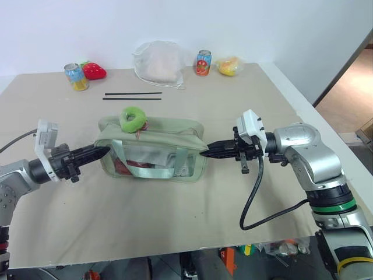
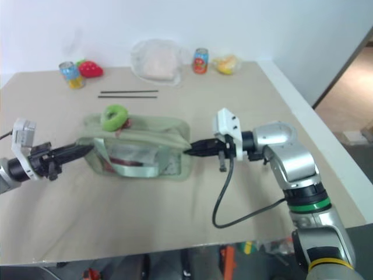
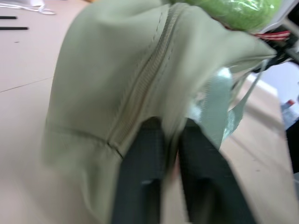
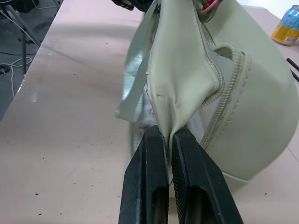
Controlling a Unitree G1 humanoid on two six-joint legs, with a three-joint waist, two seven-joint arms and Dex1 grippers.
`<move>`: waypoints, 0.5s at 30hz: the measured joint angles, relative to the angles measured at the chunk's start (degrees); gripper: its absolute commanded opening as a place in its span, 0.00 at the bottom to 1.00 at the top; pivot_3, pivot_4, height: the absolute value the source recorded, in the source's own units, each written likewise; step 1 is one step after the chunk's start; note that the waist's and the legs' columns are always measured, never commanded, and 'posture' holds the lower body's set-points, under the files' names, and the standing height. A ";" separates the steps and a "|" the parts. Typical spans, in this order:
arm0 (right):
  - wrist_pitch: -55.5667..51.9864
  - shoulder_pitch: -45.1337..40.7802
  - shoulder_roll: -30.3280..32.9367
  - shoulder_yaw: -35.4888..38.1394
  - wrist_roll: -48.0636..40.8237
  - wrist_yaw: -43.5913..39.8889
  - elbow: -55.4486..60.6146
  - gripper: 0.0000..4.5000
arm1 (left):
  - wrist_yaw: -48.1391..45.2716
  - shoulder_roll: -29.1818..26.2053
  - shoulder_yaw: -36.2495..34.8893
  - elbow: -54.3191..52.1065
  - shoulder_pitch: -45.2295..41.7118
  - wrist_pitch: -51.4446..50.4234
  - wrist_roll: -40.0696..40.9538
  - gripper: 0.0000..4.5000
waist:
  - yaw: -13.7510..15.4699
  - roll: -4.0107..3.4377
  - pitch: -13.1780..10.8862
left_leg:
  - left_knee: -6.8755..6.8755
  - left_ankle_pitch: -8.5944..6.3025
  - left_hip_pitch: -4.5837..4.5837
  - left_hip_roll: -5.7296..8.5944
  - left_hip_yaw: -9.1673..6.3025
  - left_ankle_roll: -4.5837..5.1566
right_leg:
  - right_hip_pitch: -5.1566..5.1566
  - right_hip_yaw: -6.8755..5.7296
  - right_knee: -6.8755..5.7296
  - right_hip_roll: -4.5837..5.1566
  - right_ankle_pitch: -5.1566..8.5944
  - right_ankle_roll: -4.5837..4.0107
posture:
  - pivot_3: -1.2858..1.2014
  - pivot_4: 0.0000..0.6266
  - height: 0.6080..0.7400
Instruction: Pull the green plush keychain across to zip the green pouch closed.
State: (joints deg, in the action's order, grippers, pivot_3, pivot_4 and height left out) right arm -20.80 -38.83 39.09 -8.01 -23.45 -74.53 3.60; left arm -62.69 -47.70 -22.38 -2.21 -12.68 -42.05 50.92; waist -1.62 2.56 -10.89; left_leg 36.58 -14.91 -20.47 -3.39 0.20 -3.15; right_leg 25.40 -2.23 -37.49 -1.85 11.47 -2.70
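The green pouch [image 1: 152, 150] lies in the middle of the table, its clear window facing me. The green plush keychain [image 1: 133, 118] rests on the pouch's top, towards its left end. My left gripper [image 1: 105, 150] is level at the left end, and the left wrist view shows its black fingers [image 3: 140, 172] shut on the fabric beside the zipper [image 3: 149, 70]. My right gripper [image 1: 204, 153] is at the right end, shut on a pinched fold of the pouch [image 4: 187, 60]. Near that fold the zipper [image 4: 219, 98] gapes open.
Along the back of the table stand a drink can [image 1: 76, 76], a red strawberry toy [image 1: 94, 71], a white mesh bag [image 1: 157, 63], another can [image 1: 203, 62] and a yellow toy [image 1: 229, 66]. Two black sticks [image 1: 133, 95] lie behind the pouch. The table's right edge [image 1: 326, 131] runs close to my right arm.
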 measured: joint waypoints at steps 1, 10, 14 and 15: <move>0.00 0.02 0.09 0.05 0.00 -0.01 0.01 0.00 | 0.06 -0.07 -0.61 -0.90 0.32 -0.62 0.65 0.00 | 0.00 0.00 0.00 | 0.00 0.00 -0.01 0.00 0.00 0.00 | 0.00 0.00 0.01 0.00 0.00 0.00 | 0.52 0.24 1.00; -4.38 -0.17 0.32 0.33 -2.19 -0.46 -0.88 0.38 | 1.12 2.46 -1.81 -7.38 7.21 -0.29 0.89 0.00 | 0.31 0.01 0.00 | 0.03 0.00 0.00 0.04 0.00 0.00 | -0.01 0.00 0.02 0.05 0.00 0.00 | 0.52 0.24 1.00; -8.57 -0.22 1.58 3.02 -5.17 -0.50 -1.69 0.64 | 2.32 4.34 -1.73 -10.17 9.10 0.73 0.88 0.00 | 0.56 -0.01 0.00 | 0.04 0.00 0.00 0.16 -0.02 0.00 | -0.04 -0.01 0.02 0.14 0.00 0.00 | 0.52 0.24 1.00; -9.61 -0.30 2.52 4.38 -6.30 -0.67 -1.83 0.64 | 2.67 4.74 -1.70 -10.73 9.66 0.88 0.95 0.00 | 0.63 -0.01 0.00 | 0.04 0.00 0.01 0.25 -0.04 0.00 | -0.04 -0.02 0.02 0.14 0.00 0.00 | 0.52 0.24 1.00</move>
State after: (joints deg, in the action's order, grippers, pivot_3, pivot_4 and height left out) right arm -30.41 -39.13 41.61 -3.64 -29.74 -75.20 1.77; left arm -60.02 -42.96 -24.07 -12.94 -3.02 -41.18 51.87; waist -0.99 2.55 -10.89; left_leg 36.62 -14.91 -20.46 -3.14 0.16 -3.15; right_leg 25.36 -2.24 -37.48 -1.71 11.47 -2.70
